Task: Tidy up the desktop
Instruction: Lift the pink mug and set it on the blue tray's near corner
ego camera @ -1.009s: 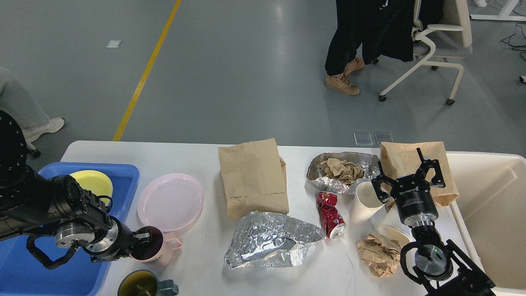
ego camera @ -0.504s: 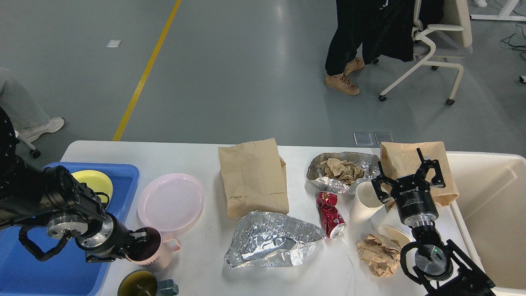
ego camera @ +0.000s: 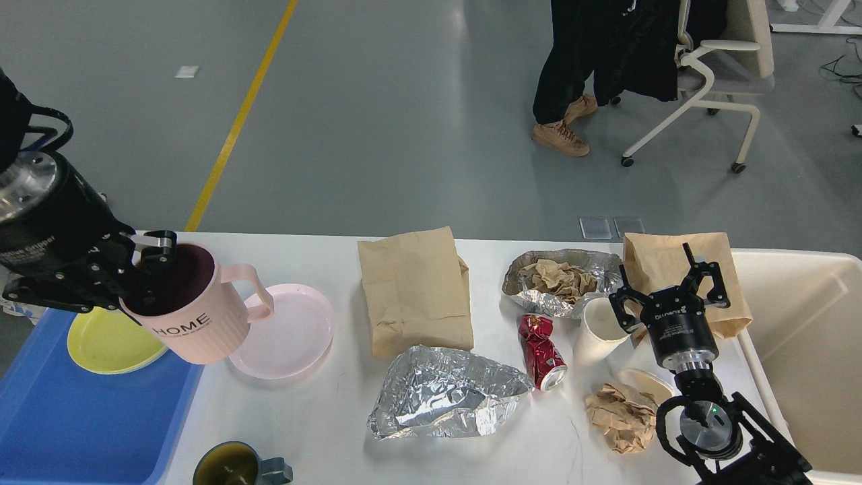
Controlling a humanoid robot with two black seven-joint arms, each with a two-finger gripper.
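The left tool [ego camera: 145, 269] is clamped on the rim of a pink mug [ego camera: 192, 313] marked HOME, one finger inside the dark interior and the other on the outside wall. The mug hangs tilted in the air, its handle pointing right, over the spot where the blue tray [ego camera: 60, 417] meets the white counter [ego camera: 323, 417]. A yellow plate [ego camera: 101, 343] lies in the tray, partly hidden by the mug. A pink plate [ego camera: 293, 330] sits on the counter just beside the tray, its left edge behind the mug. At the near edge stands a dark green mug [ego camera: 236, 466].

Mid-counter lies a flat brown paper bag [ego camera: 414, 289], with a crumpled sheet of foil [ego camera: 444, 397] in front of it. Right of that are a crushed red can [ego camera: 542, 350] and a white paper cup [ego camera: 596, 330], and behind them a second foil sheet [ego camera: 572, 273] holding crumpled brown paper. A ball of brown paper [ego camera: 619, 417] rests near the front right, touching a second white paper cup.

The right tool [ego camera: 670, 286] stands with its fingers spread apart and holding nothing, above another brown bag [ego camera: 663, 259] and just beside the cup. A cream bin [ego camera: 801, 337] sits at the counter's right end
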